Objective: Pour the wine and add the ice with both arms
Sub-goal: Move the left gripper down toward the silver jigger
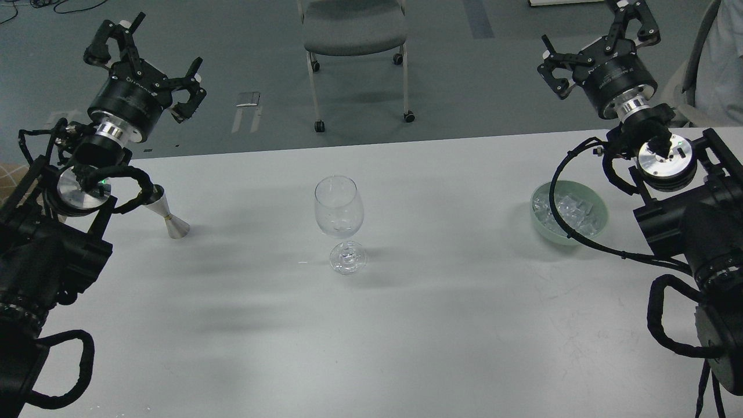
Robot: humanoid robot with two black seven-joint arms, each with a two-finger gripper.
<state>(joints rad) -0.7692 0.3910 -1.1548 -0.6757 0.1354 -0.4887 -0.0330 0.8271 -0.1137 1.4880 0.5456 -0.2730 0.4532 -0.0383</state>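
A clear stemmed wine glass (339, 216) stands upright at the middle of the white table (406, 325). A silver jigger (167, 214) stands at the left, partly behind my left arm; any wine in it cannot be seen. A pale green bowl (601, 216) at the right holds several clear ice cubes (572, 209). My left gripper (148, 58) is open and empty, raised beyond the table's far edge, above and behind the jigger. My right gripper (598, 38) is open and empty, raised high behind the bowl.
A grey office chair (354, 35) on castors stands on the floor beyond the table's far edge. A cable of my right arm (554, 200) loops over the bowl. A person in pale clothing (722, 58) is at the far right edge.
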